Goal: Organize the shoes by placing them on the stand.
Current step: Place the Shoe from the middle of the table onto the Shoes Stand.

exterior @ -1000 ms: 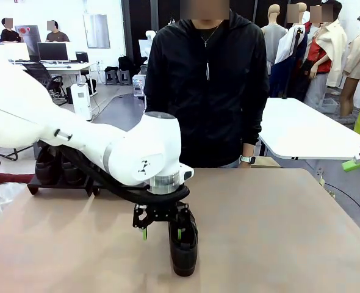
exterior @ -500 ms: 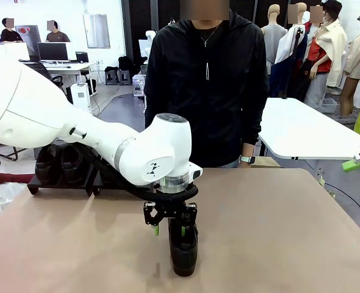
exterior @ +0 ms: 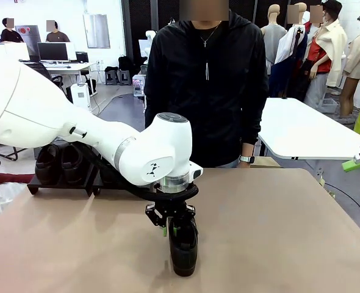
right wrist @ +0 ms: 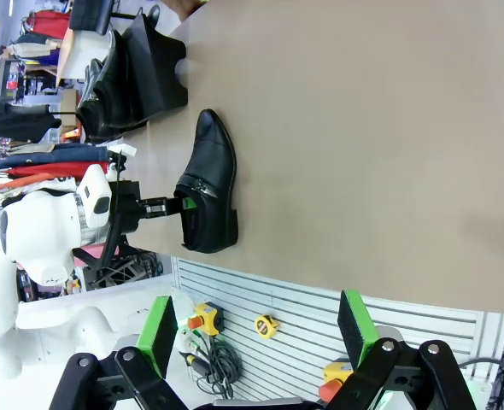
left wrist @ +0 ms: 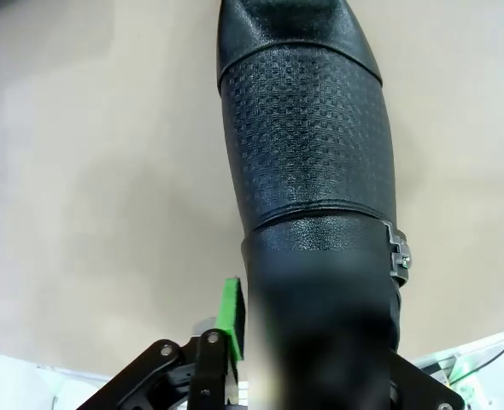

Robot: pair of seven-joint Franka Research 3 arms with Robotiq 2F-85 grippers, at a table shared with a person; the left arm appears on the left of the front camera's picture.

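Low in the middle of the front view, a black loafer (exterior: 183,249) stands on the tan table (exterior: 277,232), heel toward the camera. The left gripper (exterior: 175,224) straddles the left wall of its opening, green pads drawn in on the collar, seemingly pinching it. At the left edge, the stand (exterior: 58,186) already carries glossy shoes (exterior: 61,163), so this loafer remains to be placed. Its vamp is embossed leather with a metal buckle (left wrist: 397,254). The right gripper (right wrist: 256,329) hangs spread, empty.
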